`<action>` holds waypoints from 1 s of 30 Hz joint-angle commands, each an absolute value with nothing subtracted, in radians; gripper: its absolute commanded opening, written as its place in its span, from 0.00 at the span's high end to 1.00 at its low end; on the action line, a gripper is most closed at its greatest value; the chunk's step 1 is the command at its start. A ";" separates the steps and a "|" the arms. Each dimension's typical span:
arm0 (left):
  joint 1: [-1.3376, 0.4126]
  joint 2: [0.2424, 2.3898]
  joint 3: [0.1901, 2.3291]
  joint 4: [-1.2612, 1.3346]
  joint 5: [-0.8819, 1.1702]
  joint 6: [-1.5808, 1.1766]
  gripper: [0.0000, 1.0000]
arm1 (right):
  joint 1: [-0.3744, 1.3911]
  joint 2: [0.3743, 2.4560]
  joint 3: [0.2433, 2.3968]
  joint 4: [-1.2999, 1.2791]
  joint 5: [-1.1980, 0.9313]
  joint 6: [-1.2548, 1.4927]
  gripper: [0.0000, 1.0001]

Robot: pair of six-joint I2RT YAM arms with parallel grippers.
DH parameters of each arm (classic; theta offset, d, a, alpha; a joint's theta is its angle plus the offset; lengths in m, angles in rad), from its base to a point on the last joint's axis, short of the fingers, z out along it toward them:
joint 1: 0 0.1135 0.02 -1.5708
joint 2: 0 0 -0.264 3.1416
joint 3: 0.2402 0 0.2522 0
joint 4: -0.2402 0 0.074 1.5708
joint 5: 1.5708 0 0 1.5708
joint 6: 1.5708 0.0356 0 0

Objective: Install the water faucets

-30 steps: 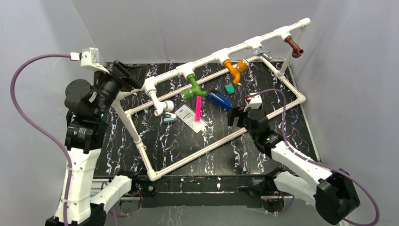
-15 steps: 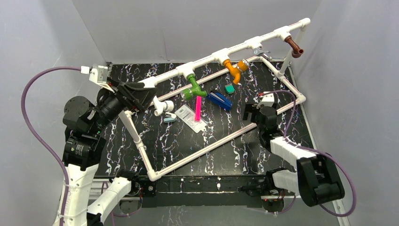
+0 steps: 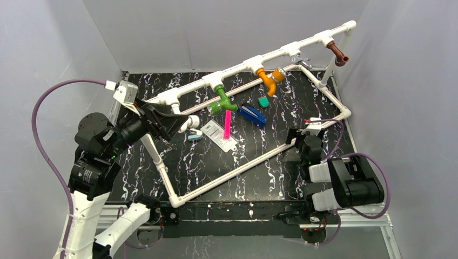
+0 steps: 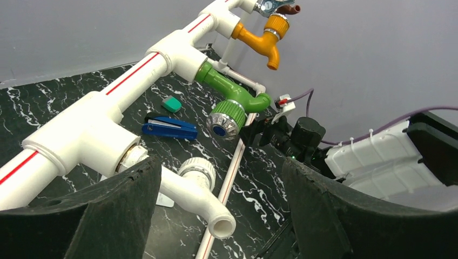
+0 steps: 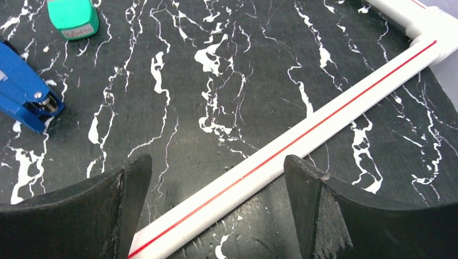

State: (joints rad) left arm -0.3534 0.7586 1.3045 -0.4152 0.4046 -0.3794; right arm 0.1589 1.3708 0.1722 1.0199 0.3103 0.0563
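Note:
Five faucets hang from the upper rail of the white pipe frame (image 3: 237, 67): white faucet (image 3: 186, 123), green faucet (image 3: 221, 100), orange faucet, silver faucet, brown faucet (image 3: 338, 54). My left gripper (image 3: 172, 120) is open, its jaws on either side of the white faucet (image 4: 195, 189) without closing on it; the left finger (image 4: 81, 216) sits near the faucet's base. The green faucet (image 4: 232, 100) and orange faucet (image 4: 262, 40) show beyond. My right gripper (image 3: 291, 149) is open and empty, low over the frame's front pipe (image 5: 302, 140).
On the black marbled table (image 3: 254, 183) lie a flat blue piece (image 3: 252, 115), a small green block (image 3: 263, 101), a pink stick (image 3: 227, 124), a clear packet (image 3: 219, 135) and a small teal item (image 3: 195, 135). The blue piece (image 5: 24, 91) and green block (image 5: 73, 19) show in the right wrist view.
My left gripper has swung right and down from the back left corner to straddle the white faucet. My right gripper has moved to the right and down.

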 commanded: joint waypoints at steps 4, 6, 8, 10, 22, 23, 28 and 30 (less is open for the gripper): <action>-0.371 0.750 1.346 -0.476 0.426 -0.302 0.20 | 0.155 1.636 0.104 1.558 0.270 -0.050 0.01; -0.375 0.754 1.356 -0.484 0.431 -0.293 0.20 | 0.149 1.594 0.133 1.426 0.256 -0.033 0.01; -0.381 0.754 1.366 -0.486 0.438 -0.291 0.20 | 0.120 1.593 0.165 1.380 0.199 -0.021 0.01; -0.383 0.757 1.386 -0.486 0.443 -0.290 0.20 | 0.117 1.601 0.165 1.396 0.208 -0.020 0.01; -0.384 0.730 1.486 -0.386 0.322 -0.368 0.20 | 0.117 1.605 0.221 1.291 0.379 0.065 0.01; -0.383 0.716 1.475 -0.354 0.298 -0.380 0.20 | 0.117 1.606 0.221 1.294 0.379 0.065 0.01; -0.384 0.634 1.411 -0.205 0.145 -0.429 0.18 | 0.118 1.606 0.221 1.294 0.378 0.065 0.01; -0.383 0.627 1.418 -0.187 0.121 -0.433 0.18 | 0.109 1.613 0.238 1.259 0.352 0.067 0.01</action>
State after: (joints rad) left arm -0.3801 0.6510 1.4197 -0.3088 0.2371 -0.3977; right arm 0.1188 1.6039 0.2001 1.2724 0.3515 0.0536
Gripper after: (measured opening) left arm 0.815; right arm 0.985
